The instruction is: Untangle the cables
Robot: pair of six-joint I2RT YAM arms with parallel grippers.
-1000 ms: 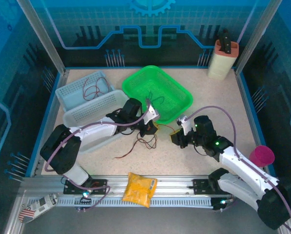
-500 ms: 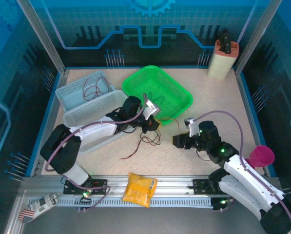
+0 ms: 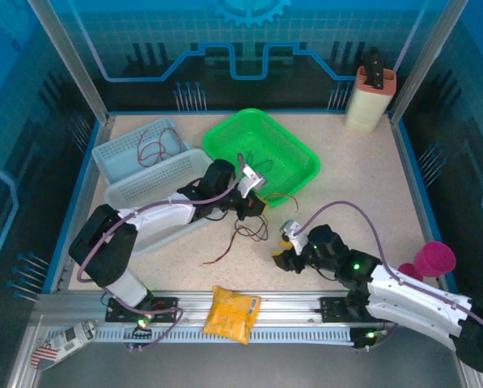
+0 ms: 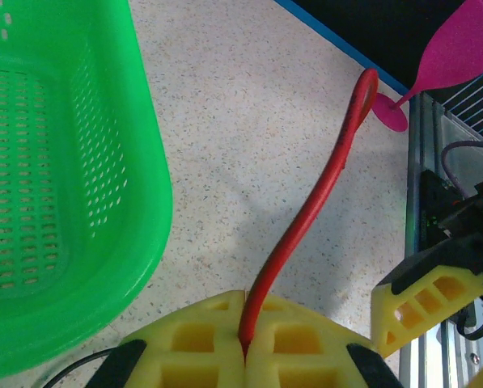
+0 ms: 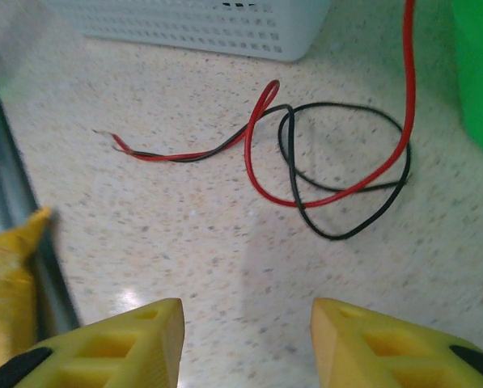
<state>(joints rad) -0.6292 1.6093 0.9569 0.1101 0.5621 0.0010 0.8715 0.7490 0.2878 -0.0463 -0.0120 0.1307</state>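
Bright, even overhead light w/ soft shadows; wrist cams blurry up close.

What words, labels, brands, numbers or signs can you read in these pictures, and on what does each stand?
No text can be read anywhere.
Yellow packet: its print is too blurred.
Striped packet at the near left corner: markings too small.
Back panel: a gear emblem, no words.

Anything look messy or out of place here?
A red wire and a black wire lie looped together on the table by the white basket. A yellow packet sits oddly on the front rail.
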